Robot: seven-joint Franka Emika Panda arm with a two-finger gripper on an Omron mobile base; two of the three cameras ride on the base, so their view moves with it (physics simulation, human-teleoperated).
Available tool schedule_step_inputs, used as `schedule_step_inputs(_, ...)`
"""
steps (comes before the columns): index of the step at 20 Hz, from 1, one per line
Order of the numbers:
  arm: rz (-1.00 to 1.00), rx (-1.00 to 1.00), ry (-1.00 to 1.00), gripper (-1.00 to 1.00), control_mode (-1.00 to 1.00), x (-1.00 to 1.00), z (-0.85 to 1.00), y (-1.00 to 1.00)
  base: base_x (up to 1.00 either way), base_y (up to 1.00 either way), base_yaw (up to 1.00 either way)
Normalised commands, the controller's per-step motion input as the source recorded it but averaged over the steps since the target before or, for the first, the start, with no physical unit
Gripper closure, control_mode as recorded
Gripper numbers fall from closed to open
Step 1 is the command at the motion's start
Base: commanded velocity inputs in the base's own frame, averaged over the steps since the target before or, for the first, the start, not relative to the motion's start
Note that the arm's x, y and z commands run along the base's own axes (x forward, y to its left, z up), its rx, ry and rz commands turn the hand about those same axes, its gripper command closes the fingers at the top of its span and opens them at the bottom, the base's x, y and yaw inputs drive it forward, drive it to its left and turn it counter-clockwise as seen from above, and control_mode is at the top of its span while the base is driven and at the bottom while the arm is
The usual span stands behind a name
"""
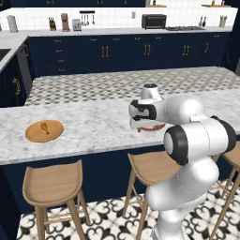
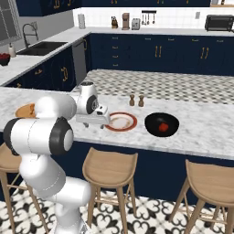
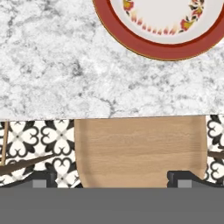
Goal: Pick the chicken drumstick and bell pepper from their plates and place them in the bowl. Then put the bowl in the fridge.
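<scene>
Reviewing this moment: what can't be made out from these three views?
- Red-rimmed plate: hand view's top edge cuts most of it off; in the left base view the arm covers nearly all of it.
- Wooden plate: right base view, largely behind the arm's shoulder, so the chicken drumstick on it is partly hidden there.
- Gripper: hand view shows just its fingertips.
- Bell pepper in the bowl: too small for detail.

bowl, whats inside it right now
The bowl holds the red pepper, seen from the right base view. No drumstick in it: that lies on the wooden plate. The near inner wall is hidden by the bowl's rim.
</scene>
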Motion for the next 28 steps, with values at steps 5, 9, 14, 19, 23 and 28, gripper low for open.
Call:
schedule_step_inputs(5,0.0,0.0,0.0,-1.0,1.0,0.0,0.0,0.0,0.36,0.62,-0.05)
schedule_step_inputs(9,0.0,0.0,0.0,-1.0,1.0,0.0,0.0,0.0,0.43,0.46,-0.08)
schedule_step_inputs(14,0.0,0.0,0.0,-1.0,1.0,0.0,0.0,0.0,0.86,0.17,-0.02)
schedule_step_inputs(19,0.0,0.0,0.0,-1.0,1.0,0.0,0.0,0.0,0.64,0.0,0.0)
schedule_step_inputs(23,0.0,0.0,0.0,-1.0,-1.0,0.18,0.0,0.21,0.2,0.04,0.0)
schedule_step_inputs(28,0.12,0.0,-0.13,-1.0,-1.0,0.16,0.02,1.0,0.0,0.0,0.0)
